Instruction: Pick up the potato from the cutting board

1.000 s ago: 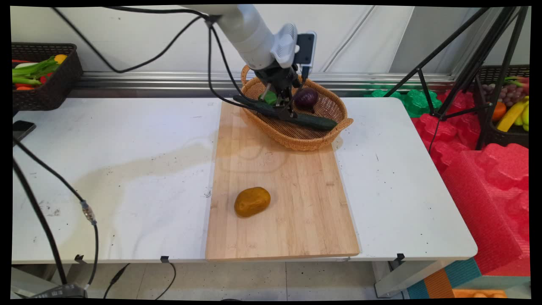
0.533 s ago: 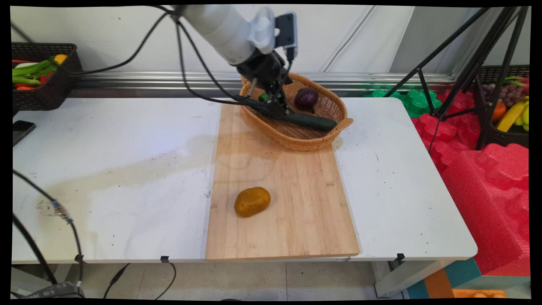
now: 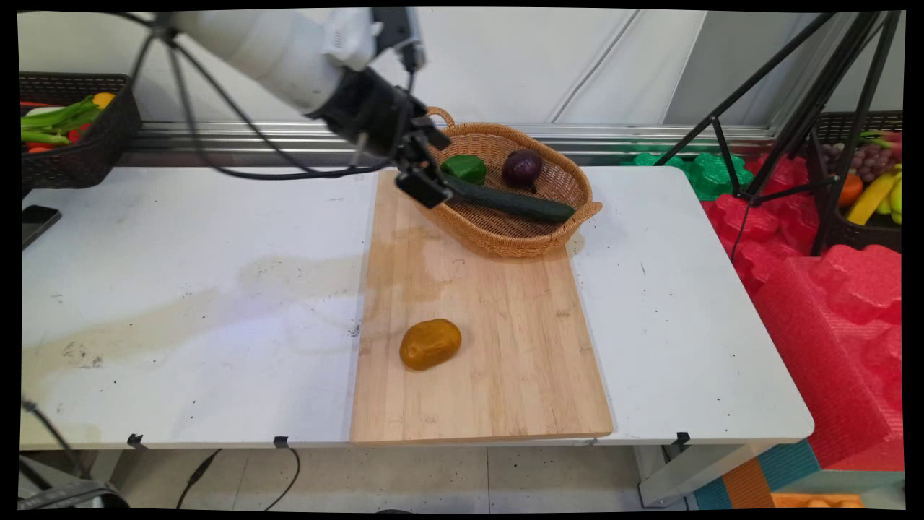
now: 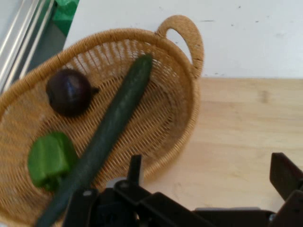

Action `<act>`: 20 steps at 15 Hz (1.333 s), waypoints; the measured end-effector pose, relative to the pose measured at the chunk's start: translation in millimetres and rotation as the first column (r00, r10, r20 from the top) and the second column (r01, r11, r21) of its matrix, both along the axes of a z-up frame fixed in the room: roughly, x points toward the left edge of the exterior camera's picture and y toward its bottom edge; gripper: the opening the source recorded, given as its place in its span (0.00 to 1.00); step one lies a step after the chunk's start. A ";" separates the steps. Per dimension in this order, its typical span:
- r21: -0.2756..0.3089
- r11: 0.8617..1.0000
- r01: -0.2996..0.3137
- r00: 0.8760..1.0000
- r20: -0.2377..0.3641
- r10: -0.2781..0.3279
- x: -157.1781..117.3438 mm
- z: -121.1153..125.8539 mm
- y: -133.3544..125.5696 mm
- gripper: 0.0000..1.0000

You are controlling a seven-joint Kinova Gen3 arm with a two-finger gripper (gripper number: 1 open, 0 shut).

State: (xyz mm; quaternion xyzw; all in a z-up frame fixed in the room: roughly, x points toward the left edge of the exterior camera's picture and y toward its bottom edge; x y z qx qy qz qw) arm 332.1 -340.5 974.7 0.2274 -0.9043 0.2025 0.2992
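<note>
Since a second ago gripper [image 3: 422, 170] has pulled out of the wicker basket [image 3: 505, 238] to the picture's left; cucumber, pepper, onion and potato sit where they were.

Main view: gripper hangs over the basket's left rim, at the far left corner of the wooden cutting board [image 3: 498, 361]. Lower finger is just at the cucumber's left end; contact can't be confirmed. Cucumber [image 3: 516, 204] lies diagonally across the basket, its left end up on the rim. Green pepper [image 3: 464, 167] and purple onion [image 3: 522, 167] sit behind it in the basket, apart from each other. Basket rests on the board's far end and overhangs onto the white table [image 3: 188, 289]. Brown potato [image 3: 430, 344] lies alone on the board's near half, well apart from the gripper.

Hand view: fingers [image 4: 286, 176] stand wide apart and hold nothing. Basket [image 4: 189, 118] fills the picture's left, handle toward the table. Cucumber [image 4: 113, 123] runs from the far rim down toward the linkage at the bottom edge. Onion [image 4: 68, 92] and pepper [image 4: 49, 161] lie on its left side. Bare board [image 4: 236, 142] shows between the fingers.
</note>
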 end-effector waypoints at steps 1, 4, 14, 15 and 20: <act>0.013 1.000 -0.018 1.000 -0.020 0.018 7.3 2.3 10.8 1.00; 0.042 0.998 -0.051 0.997 -0.059 0.054 24.5 6.6 36.3 1.00; 0.112 0.989 -0.097 0.988 -0.112 0.110 74.2 18.0 114.1 1.00; 0.115 0.989 -0.096 0.988 -0.113 0.109 77.5 19.0 120.8 1.00; 0.118 0.989 -0.085 0.989 -0.114 0.099 85.3 22.4 144.8 1.00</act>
